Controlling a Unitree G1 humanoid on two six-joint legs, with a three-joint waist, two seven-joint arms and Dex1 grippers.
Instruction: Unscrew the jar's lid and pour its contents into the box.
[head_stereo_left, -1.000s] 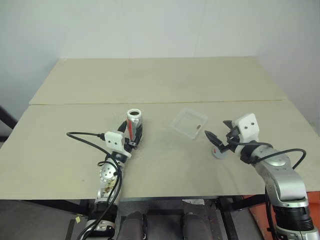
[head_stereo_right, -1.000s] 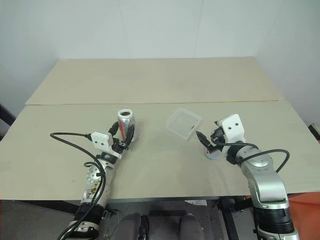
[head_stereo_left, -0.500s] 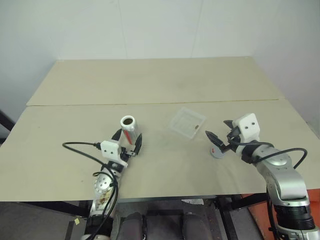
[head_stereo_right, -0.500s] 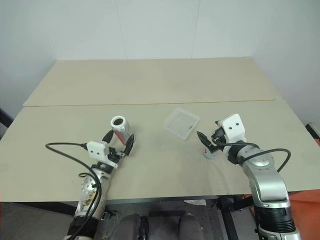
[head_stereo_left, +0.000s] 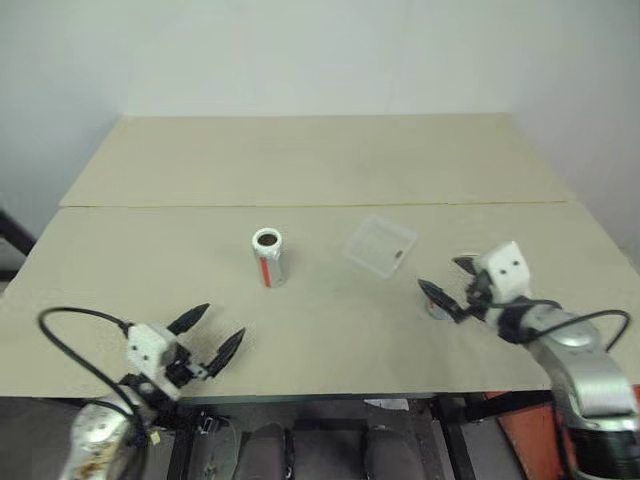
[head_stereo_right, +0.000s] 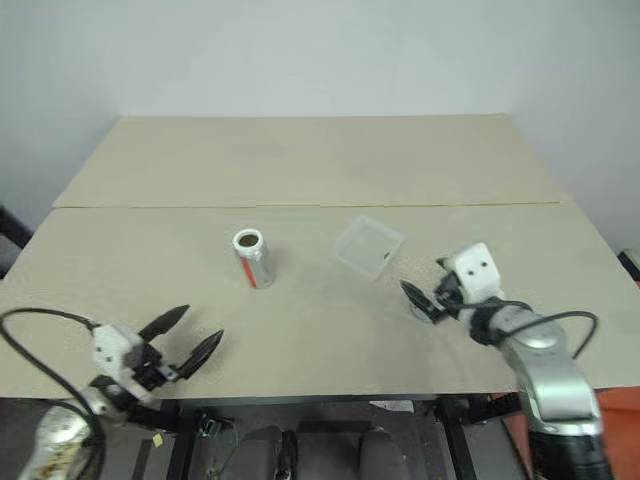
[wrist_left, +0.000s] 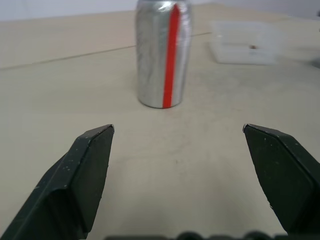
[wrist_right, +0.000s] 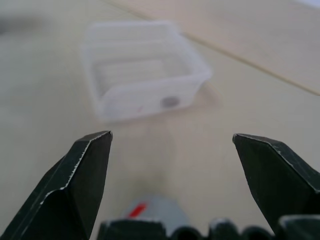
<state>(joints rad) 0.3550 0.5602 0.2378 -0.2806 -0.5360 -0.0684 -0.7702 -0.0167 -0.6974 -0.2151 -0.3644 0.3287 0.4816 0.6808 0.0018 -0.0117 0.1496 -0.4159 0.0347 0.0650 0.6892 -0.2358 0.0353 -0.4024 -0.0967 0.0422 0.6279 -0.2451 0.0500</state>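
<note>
Fingers (wrist_left: 87, 172) of the left gripper (head_stereo_left: 208, 335) are spread wide with nothing between them, near the front edge of the table (head_stereo_left: 300, 160) and well apart from the jar (head_stereo_left: 268, 256). Those of the right gripper (head_stereo_left: 447, 283) are also held wide apart and empty, hovering low over the table on the right side. Just under and beside the right fingertips a small grey thing is seen resting on the table, judged to be the lid (head_stereo_left: 437, 306); its outline is partly hidden by the gripper.

The jar is standing upright and open-topped near the middle of the table, its red stripe facing the robot, touched by neither gripper. The box (head_stereo_left: 380, 245) is lying to the jar's right, apart from it, between the jar and the right gripper. A small dark speck is seen inside the box; what it is cannot be told.

Unscrewing appears to be done, while the state of the pouring cannot be judged from what is shown.

Several faults are to be expected if the work goes on. The jar is tall and narrow, so it can be toppled by a finger arriving off-centre. The box is light, clear and shallow, so it can be pushed aside by a passing arm, and contents can be spilled over its low wall if the jar is tipped from too far off. The lid can be swept along the table by the low right fingers.
</note>
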